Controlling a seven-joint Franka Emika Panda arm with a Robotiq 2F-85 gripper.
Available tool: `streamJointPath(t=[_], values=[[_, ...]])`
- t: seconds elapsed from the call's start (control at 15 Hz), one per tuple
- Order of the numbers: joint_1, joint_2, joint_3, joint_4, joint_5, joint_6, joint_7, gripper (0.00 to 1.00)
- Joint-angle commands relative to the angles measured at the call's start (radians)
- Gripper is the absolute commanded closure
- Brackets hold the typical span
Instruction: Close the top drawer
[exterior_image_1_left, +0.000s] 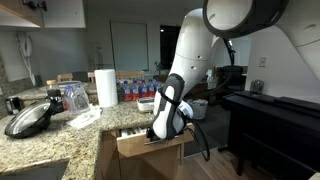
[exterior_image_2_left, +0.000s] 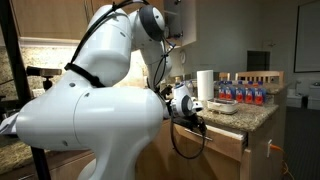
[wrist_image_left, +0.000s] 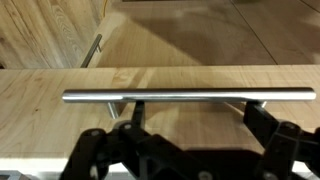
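The top drawer (exterior_image_1_left: 150, 146) stands pulled out from under the granite counter; its light-brown wooden front faces my gripper and its white divided interior shows behind it. My gripper (exterior_image_1_left: 164, 124) hangs just in front of and above the drawer front. In the wrist view the wooden front (wrist_image_left: 190, 78) fills the frame, with the silver bar handle (wrist_image_left: 190, 96) lying across it. My gripper (wrist_image_left: 195, 125) is open, one finger on each side below the handle, holding nothing. In an exterior view my gripper (exterior_image_2_left: 190, 112) sits by the drawer front (exterior_image_2_left: 225, 138).
On the granite counter (exterior_image_1_left: 60, 140) stand a paper towel roll (exterior_image_1_left: 106, 87), several bottles (exterior_image_1_left: 140, 88) and a dark pan lid (exterior_image_1_left: 30, 118). A black piece of furniture (exterior_image_1_left: 270, 110) stands close beside the arm. Another cabinet handle (wrist_image_left: 93, 50) shows below the drawer.
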Motion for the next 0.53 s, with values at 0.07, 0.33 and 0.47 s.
streamJointPath(t=[0.07, 0.33, 0.47], values=[[0.036, 0.069, -0.057, 0.06, 0.077, 0.019, -0.02, 0.0], [0.043, 0.103, -0.084, 0.123, 0.092, -0.008, -0.032, 0.0], [0.029, 0.123, -0.089, 0.164, 0.096, -0.034, -0.037, 0.0]])
